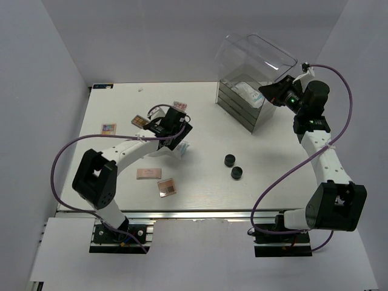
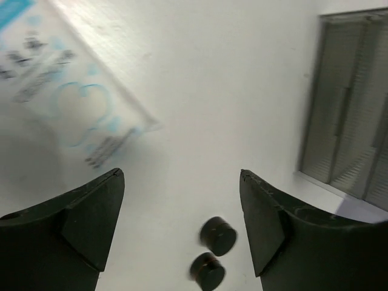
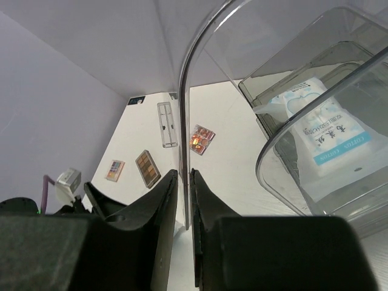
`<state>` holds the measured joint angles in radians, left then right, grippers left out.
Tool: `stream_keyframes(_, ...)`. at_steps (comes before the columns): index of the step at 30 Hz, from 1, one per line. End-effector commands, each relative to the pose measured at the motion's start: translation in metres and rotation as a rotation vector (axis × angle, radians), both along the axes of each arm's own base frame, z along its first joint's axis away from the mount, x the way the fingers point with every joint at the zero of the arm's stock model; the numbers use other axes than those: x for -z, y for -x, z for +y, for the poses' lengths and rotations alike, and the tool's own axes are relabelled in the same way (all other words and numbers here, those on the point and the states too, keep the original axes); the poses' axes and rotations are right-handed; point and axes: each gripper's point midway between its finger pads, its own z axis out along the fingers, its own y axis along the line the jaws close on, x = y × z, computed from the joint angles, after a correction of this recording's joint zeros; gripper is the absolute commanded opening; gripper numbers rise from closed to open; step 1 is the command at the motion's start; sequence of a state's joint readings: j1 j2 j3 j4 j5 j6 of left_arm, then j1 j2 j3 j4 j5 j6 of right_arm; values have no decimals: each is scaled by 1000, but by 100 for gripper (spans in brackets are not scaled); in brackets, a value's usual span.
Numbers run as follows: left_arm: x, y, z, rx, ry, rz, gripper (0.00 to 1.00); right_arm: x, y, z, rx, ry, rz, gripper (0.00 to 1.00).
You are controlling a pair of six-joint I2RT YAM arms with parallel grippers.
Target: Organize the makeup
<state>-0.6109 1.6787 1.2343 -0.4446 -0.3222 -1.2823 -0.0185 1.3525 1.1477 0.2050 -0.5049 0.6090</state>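
Note:
My left gripper (image 1: 179, 134) (image 2: 182, 176) is open and empty, hovering over the table just beside a white blue-printed pouch (image 1: 182, 149) (image 2: 66, 91). Two round black jars (image 1: 230, 160) (image 1: 236, 173) stand mid-table; in the left wrist view they (image 2: 218, 235) show between my fingers, farther off. My right gripper (image 1: 271, 91) (image 3: 184, 173) is shut on the edge of the clear lid (image 1: 260, 51) (image 3: 183, 91) of the acrylic drawer box (image 1: 245, 103), holding it raised. A second pouch (image 3: 327, 133) lies in the box's top compartment. Palettes lie at the left (image 1: 108, 128) (image 1: 140, 121) (image 1: 180, 107) and near the front (image 1: 147, 174) (image 1: 167, 187).
The drawer box stands at the table's back right; it also shows in the left wrist view (image 2: 351, 145). White walls enclose the table on three sides. A small clear rectangular piece (image 3: 168, 124) lies near the back edge. The left arm's purple cable (image 1: 66, 157) loops over the left side.

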Motion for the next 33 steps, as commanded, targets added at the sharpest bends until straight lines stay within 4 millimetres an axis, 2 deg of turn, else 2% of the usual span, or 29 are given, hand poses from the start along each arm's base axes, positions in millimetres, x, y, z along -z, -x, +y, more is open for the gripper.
stream_keyframes(1,-18,19,33,-85,-42,3,86,-29,14,6,-45,17,-110,20)
stream_keyframes(7,8,32,60,-131,-61,84,87,-23,14,5,-39,19,-96,20)
stream_keyframes(12,24,26,78,-150,-62,109,86,-21,14,5,-37,30,-97,20)
stream_keyframes(17,31,12,80,-130,-88,122,84,-18,15,5,-40,29,-90,20)
stream_keyframes(23,65,16,80,-115,-121,203,75,-21,16,5,-40,28,-99,20)
stream_keyframes(26,73,15,78,-117,-115,211,72,-20,18,5,-40,28,-97,20)
stream_keyframes(29,74,11,78,-125,-109,201,57,-18,18,6,-43,28,-92,20)
stream_keyframes(30,71,8,76,-125,-105,191,43,-18,18,6,-43,26,-93,20)
stream_keyframes(33,65,4,74,-126,-97,176,24,-19,17,6,-43,25,-94,20)
